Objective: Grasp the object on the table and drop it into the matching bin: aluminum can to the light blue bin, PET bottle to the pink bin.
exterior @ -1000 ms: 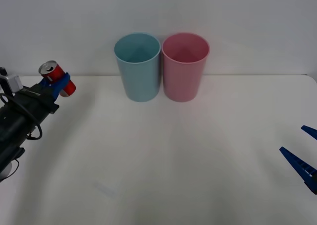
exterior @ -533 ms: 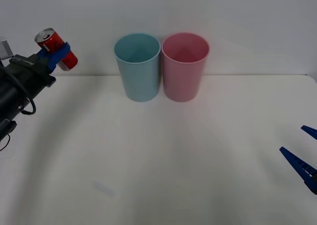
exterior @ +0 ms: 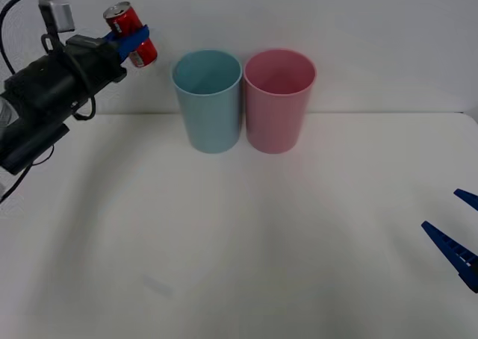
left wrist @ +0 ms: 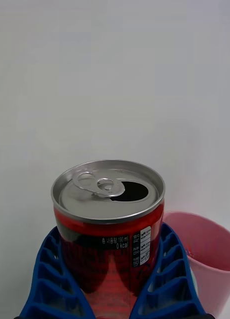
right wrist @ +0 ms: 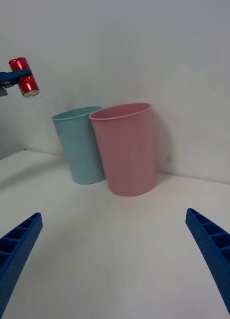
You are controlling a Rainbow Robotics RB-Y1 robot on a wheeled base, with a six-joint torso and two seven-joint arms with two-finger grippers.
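A small red aluminum can with a silver top hangs tilted in the air, left of and above the light blue bin. My left gripper is shut on the can, blue fingers clasping its sides. The can also shows high and far off in the right wrist view. The pink bin stands upright, touching the light blue bin's right side, both at the back of the white table. My right gripper waits open low at the table's right edge.
A plain white wall rises right behind the two bins. The pink bin and light blue bin stand side by side ahead of the right gripper.
The left arm has lifted the can and carried it right, from well above the table at the far left to above rim height close to the light blue bin. The right arm stayed still.
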